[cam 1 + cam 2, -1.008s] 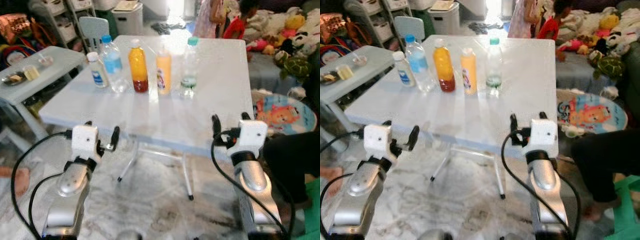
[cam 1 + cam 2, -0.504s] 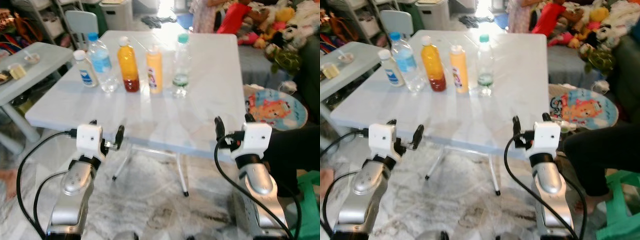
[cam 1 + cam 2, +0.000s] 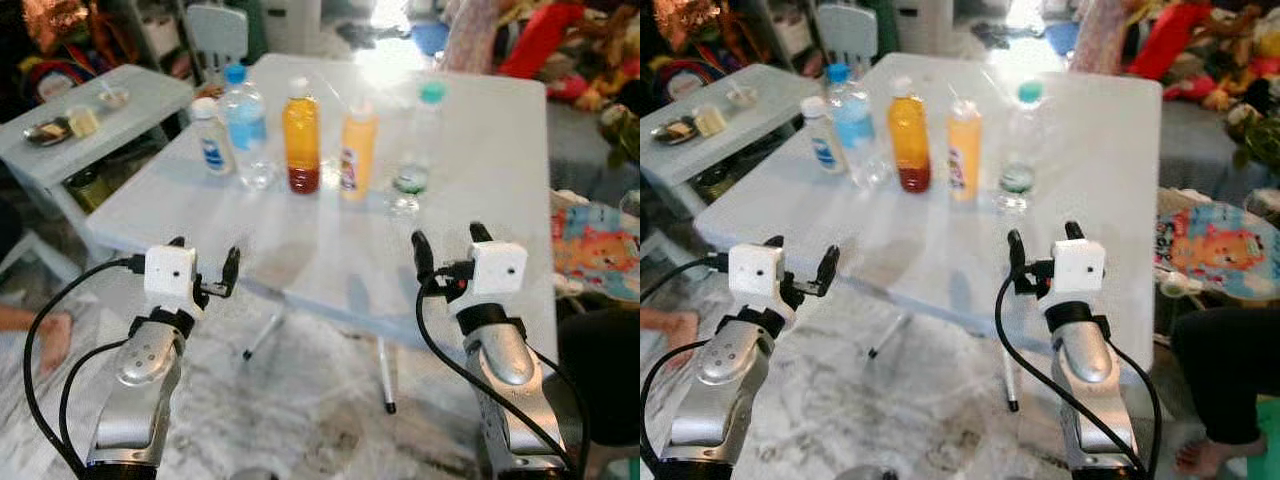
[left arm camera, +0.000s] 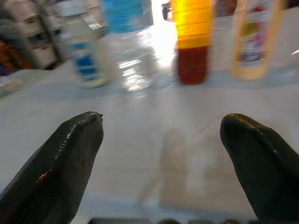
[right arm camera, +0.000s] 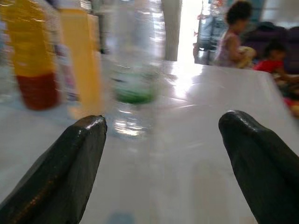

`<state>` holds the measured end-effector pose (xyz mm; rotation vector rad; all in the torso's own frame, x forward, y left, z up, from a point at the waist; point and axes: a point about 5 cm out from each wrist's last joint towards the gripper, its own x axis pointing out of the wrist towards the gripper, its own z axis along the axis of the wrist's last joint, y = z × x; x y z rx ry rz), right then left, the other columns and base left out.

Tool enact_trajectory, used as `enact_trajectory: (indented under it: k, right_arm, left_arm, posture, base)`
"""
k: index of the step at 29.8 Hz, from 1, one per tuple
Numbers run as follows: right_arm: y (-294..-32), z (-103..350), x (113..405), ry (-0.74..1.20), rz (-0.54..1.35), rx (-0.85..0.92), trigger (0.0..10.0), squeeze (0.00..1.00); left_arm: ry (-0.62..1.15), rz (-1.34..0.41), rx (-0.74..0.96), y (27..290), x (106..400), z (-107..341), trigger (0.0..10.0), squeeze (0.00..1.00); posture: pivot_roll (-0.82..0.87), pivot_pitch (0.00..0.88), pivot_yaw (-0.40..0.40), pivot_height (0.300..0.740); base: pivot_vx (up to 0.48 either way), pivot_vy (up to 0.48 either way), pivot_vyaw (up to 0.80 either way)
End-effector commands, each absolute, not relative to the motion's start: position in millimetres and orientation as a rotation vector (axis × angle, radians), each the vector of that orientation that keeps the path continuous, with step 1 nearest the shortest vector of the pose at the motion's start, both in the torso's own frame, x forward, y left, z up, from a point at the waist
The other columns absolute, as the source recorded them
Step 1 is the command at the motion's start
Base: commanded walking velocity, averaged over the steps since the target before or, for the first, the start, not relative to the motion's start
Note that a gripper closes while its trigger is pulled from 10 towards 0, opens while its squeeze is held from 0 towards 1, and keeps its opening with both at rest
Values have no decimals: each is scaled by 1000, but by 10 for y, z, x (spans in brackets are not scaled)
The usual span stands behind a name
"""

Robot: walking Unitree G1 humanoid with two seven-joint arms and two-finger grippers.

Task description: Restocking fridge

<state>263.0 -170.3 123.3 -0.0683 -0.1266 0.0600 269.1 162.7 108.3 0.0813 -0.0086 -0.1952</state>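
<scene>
White folding table (image 3: pixel 480 170), glossy top, on marbled floor (image 3: pixel 300 420). Five plastic bottles (image 3: pixel 301 140) in a row toward its far side. Left gripper (image 3: pixel 204 268) and right gripper (image 3: pixel 446 247) at near edge, fingers spread, empty.

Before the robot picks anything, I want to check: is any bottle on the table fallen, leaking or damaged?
Nothing stands out. All five bottles stand upright in a row on the white table, capped, with no spill visible. Both grippers, left gripper and right gripper, are open and empty.
</scene>
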Motion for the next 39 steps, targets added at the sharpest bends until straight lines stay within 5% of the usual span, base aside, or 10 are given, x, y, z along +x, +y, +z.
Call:
enact_trajectory:
  k: [1, 29, 39]
  right_arm:
    - [-1659, 1310, 2642, -155, 69, -61, 10000, 0]
    - [-1581, 1318, 2708, -156, 99, -70, 10000, 0]
    - [-1542, 1354, 2730, -172, 120, -97, 10000, 0]
  left_arm:
    - [-9, -181, 97, 1709, 2695, 1092, 10000, 0]
    - [-8, -193, 96, 1673, 2705, 1081, 10000, 0]
    - [-15, -186, 109, 1720, 2728, 1117, 10000, 0]
  posture:
    - [-24, 27, 57, 740]
    - [-14, 32, 42, 740]
    - [-13, 52, 38, 740]
  base:
    - [240, 0, 0]
    - [267, 0, 0]
    - [0, 0, 0]
